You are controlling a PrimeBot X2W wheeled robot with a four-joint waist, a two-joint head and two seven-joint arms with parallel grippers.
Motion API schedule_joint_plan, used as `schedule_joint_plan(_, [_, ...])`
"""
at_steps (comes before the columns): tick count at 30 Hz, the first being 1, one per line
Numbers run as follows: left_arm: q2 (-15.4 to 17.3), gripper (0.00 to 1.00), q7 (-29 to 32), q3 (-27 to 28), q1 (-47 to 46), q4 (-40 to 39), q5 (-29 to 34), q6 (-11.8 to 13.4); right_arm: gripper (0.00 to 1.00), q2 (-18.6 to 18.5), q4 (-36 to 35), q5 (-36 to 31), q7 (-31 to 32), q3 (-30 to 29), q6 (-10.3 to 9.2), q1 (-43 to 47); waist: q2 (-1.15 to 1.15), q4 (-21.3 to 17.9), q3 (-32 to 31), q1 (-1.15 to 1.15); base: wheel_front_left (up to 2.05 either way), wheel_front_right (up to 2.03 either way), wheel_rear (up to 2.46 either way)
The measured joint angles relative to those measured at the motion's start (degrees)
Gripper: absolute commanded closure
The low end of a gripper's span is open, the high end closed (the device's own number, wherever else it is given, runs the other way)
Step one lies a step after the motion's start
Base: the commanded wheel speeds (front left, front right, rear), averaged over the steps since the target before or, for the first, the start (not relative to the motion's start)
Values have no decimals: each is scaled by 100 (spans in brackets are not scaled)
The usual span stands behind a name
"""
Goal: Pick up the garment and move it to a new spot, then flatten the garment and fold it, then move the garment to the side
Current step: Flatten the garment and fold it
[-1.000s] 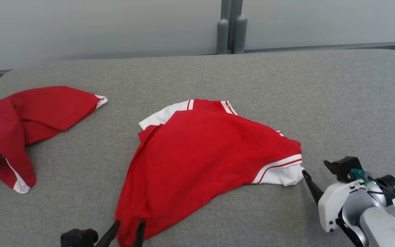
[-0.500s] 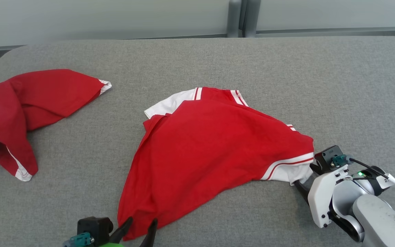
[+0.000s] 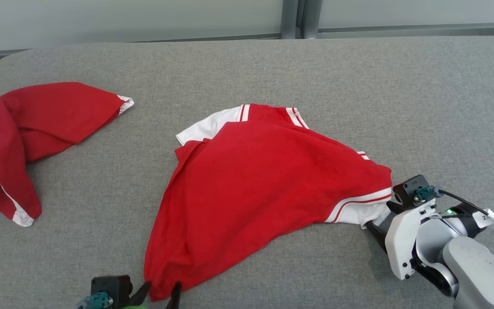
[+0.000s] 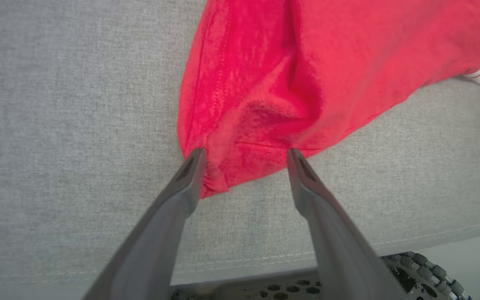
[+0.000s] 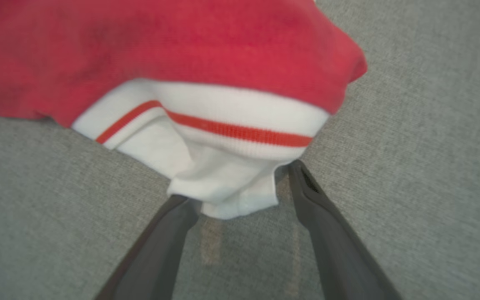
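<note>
My left gripper (image 4: pixel 244 155) has its fingers spread, with the hem corner (image 4: pixel 217 183) of the red shirt (image 3: pixel 255 180) between the tips. My right gripper (image 5: pixel 244 183) is spread too, straddling the shirt's white sleeve cuff (image 5: pixel 223 104). The shirt lies rumpled mid-way across the grey padded table (image 3: pixel 358 86). A second red garment (image 3: pixel 37 111) sits well apart at far left

The right gripper (image 3: pixel 381 216) has a white shell (image 3: pixel 403 240) on a speckled grey forearm (image 3: pixel 483 274). On top sit a black block (image 3: pixel 408 189), a teal connector (image 3: pixel 423 194), a black cable (image 3: pixel 474 206), a green light (image 3: pixel 448 211) and a white tag (image 3: pixel 489 218). The left gripper (image 3: pixel 161 285) has a black box (image 3: pixel 109 285) and a teal plug (image 3: pixel 94 299). Each has 2 long dark grey fingers (image 4: pixel 173 216), slotted near the tips.
</note>
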Motion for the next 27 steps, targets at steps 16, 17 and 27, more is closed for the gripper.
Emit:
schedule_joint_plan(16, [-112, 0, -208, 4, -64, 560, -1, 1, 14, -80, -132, 93, 19, 76, 0, 37, 0, -77, 81, 0, 0, 0, 0])
schedule_joint_plan(17, [-116, 0, -222, -2, -76, 580, -3, -21, 21, -87, -138, 96, 20, 82, 0, 40, 0, -86, 83, 0, 0, 0, 0])
schedule_joint_plan(27, [-188, 100, -358, -15, -209, 709, -68, -155, 100, -45, -177, 442, -136, 118, 1, 118, 0, -142, 3, 0, 0, 0, 0])
